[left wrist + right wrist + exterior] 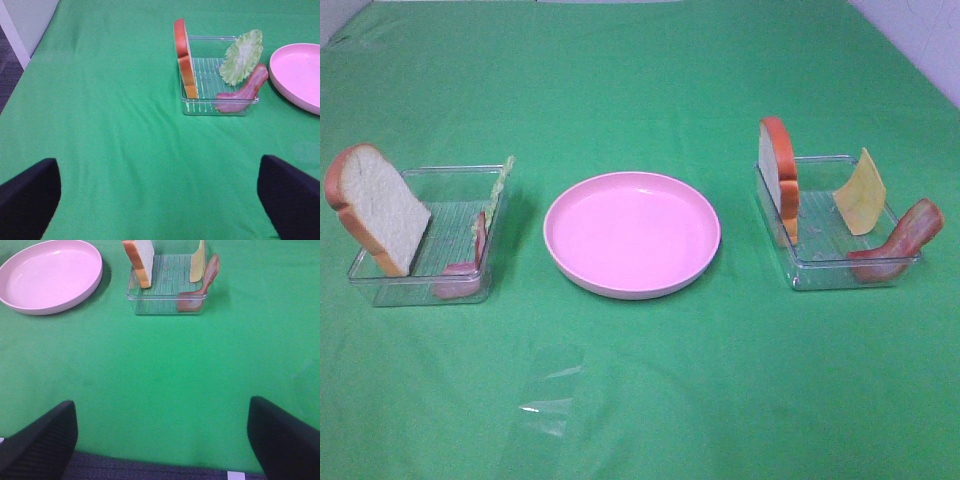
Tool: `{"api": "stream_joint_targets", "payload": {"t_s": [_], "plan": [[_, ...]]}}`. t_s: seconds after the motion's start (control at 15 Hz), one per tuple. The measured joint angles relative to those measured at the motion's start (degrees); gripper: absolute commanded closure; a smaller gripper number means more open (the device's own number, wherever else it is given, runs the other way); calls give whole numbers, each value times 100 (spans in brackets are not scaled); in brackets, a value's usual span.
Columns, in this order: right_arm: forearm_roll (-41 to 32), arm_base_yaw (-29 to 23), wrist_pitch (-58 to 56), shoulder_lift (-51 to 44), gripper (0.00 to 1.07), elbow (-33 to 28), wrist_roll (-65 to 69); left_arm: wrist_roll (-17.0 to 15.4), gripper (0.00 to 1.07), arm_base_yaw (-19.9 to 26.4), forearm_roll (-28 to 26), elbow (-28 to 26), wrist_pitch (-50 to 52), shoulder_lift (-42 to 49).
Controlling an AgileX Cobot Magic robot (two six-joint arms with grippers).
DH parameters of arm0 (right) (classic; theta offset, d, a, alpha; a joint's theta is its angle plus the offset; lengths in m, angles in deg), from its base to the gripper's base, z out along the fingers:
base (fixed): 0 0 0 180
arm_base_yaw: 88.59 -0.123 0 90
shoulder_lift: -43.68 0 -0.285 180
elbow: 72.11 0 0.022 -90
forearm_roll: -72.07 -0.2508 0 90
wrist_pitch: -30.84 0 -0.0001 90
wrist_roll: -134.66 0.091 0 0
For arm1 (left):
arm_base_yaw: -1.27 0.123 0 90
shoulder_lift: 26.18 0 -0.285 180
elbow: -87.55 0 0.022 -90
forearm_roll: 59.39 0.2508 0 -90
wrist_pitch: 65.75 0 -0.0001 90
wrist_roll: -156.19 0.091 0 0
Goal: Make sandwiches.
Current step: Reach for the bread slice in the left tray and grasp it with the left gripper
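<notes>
No stack stands on the round pink plate [632,234]. A left clear tray [430,238] holds an upright bread slice [375,207], a lettuce leaf [495,195] and a bacon strip [467,268]. A right clear tray [830,228] holds a bread slice [778,175], a yellow cheese square [861,193] and a bacon strip [903,243]. Neither gripper shows in the high view. My left gripper [160,200] is open and empty, well short of its tray [215,75]. My right gripper [162,437] is open and empty, well short of its tray [167,285].
Green cloth [640,400] covers the table. The table's edge and dark floor [10,70] show in the left wrist view. The cloth's near edge [150,465] shows in the right wrist view.
</notes>
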Motion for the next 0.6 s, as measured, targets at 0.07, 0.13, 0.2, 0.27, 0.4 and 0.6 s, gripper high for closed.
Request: {"api": "stream_joint_targets", "payload": {"t_s": [0.07,0.13,0.2,0.27,0.4,0.6], "plan": [[0,0,0,0,18,0,0,0,6,0,0,0,0,0],[0,0,0,0,18,0,0,0,6,0,0,0,0,0],[0,0,0,0,18,0,0,0,6,0,0,0,0,0],[0,0,0,0,18,0,0,-29,6,0,0,0,0,0],[0,0,0,0,18,0,0,0,6,0,0,0,0,0],[0,0,0,0,18,0,0,0,6,0,0,0,0,0]]}}
